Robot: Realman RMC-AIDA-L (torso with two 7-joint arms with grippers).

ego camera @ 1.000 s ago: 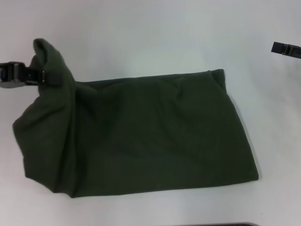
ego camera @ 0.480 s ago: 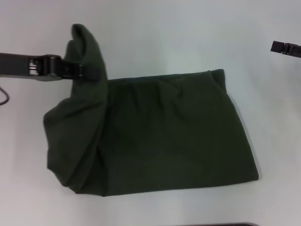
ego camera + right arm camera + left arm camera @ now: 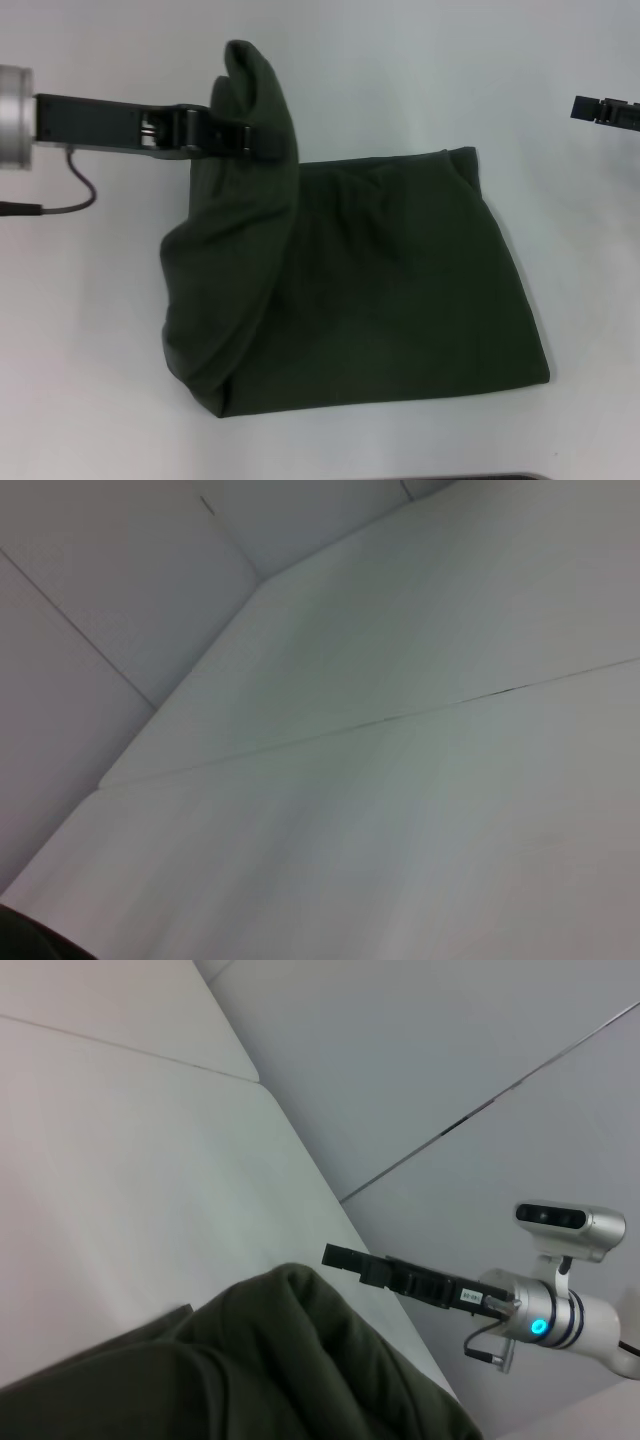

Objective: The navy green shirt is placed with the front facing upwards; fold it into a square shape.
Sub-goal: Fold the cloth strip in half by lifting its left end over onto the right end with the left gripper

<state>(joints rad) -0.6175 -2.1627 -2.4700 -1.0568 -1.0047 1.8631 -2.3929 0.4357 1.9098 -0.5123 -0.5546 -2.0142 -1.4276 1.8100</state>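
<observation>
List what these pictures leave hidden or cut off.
- Left gripper: head view, fingertips buried in the shirt fold they clamp.
- Shirt's front: folded inward in the head view, so only plain green shows.
- Right gripper: head view, cut by the right edge, parked; fingers unreadable.
- Right wrist view: only bare table.

Navy green shirt [image 3: 380, 290] folded on table, left end lifted, apparently doubling over.

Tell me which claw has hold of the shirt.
The left claw: it is clamped on the raised fold of the navy green shirt. The right claw is parked clear.
</observation>
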